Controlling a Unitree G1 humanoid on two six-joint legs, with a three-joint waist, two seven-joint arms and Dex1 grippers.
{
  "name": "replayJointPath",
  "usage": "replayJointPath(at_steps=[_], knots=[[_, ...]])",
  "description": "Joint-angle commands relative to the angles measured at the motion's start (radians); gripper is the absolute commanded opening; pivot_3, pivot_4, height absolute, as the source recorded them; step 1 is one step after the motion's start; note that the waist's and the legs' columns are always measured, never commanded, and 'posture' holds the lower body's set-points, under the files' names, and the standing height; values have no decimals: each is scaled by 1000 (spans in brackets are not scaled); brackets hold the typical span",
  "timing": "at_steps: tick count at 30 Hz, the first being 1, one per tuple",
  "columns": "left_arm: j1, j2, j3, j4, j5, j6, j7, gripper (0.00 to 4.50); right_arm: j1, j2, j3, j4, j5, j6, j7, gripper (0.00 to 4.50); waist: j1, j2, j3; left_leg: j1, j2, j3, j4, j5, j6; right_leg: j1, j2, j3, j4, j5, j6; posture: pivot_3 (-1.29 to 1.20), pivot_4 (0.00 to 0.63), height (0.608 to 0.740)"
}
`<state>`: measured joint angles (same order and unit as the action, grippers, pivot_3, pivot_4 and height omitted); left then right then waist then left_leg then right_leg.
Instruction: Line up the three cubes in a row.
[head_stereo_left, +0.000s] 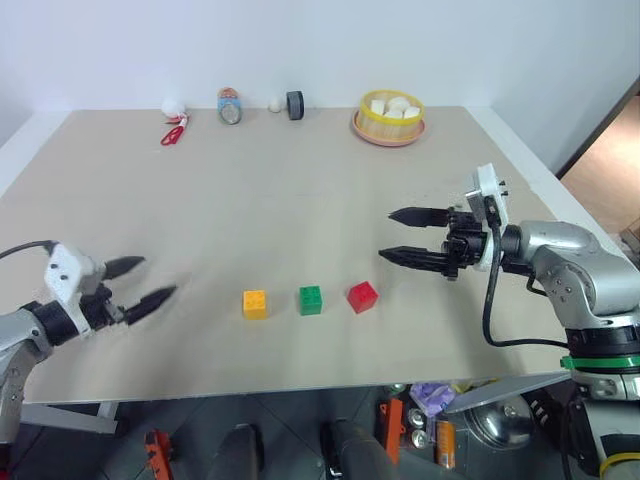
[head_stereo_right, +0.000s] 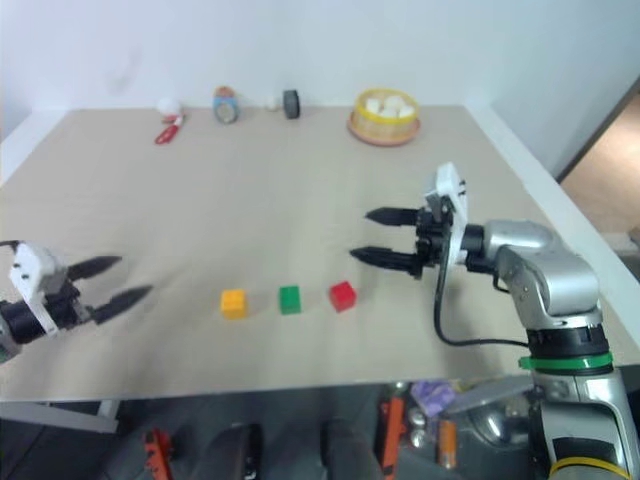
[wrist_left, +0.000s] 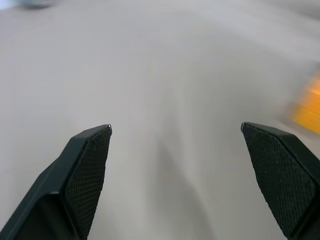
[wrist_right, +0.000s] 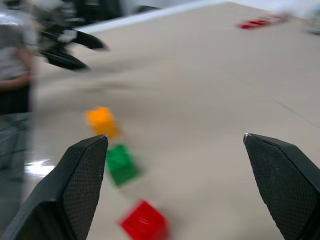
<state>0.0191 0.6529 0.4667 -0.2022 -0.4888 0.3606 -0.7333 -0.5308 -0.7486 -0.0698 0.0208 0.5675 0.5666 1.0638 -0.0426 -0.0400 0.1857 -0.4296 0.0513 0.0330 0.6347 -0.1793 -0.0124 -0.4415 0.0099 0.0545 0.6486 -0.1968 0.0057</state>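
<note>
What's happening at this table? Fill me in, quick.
A two-armed robot is lining up three cubes. The yellow-orange cube, green cube and red cube sit in a row near the table's front edge, apart from each other; the red one is turned a little. Neither pincer holds anything: the left pincer is open left of the row, the right pincer open just right of the red cube.

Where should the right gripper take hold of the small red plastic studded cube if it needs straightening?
Across two opposite flat side faces, coming from above. The small red plastic studded cube sits slightly rotated at the row's right end, clear of the green plastic cube, so the open right gripper should turn to match its faces.
</note>
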Motion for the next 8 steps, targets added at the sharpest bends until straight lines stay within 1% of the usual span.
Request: replayJointPath(at_steps=[1, 2, 4, 6, 8], knots=[[-6, -82, 74, -119, -22, 83, 227, 4280, 83, 48, -75, -26, -8, -2, -123, 4500, 0, 0, 0, 0, 0, 0, 0, 0, -1, 0, 0, 1, 0, 1, 3, 0, 150, 740], [-9, -119, 79, -139, -34, 99, 276, 4280, 105, 66, -86, -37, -12, -2, -158, 4500, 0, 0, 0, 0, 0, 1, 0, -1, -1, 0, 1, 1, 0, 2, 6, 0, 150, 740], [-4, -171, 64, -173, -53, 124, 328, 4280, 134, 102, -107, -60, 8, 26, -216, 4500, -1, 0, 0, 0, 0, 1, 0, -1, -1, 0, 1, 2, 1, 3, 6, 0, 150, 740], [-3, -205, 32, -186, -32, 114, 359, 4280, 145, 137, -114, -76, 10, 28, -262, 4500, -3, 0, 0, 1, 0, 2, 0, -1, -1, 0, 2, 3, 1, 4, 6, 0, 150, 740], [-17, -247, -10, -189, -4, 86, 395, 4280, 144, 207, -123, -80, -11, 15, -363, 4500, -3, 0, 0, 4, 0, 3, 0, 0, -1, 1, 3, 5, 1, 3, 3, 0, 150, 740]])
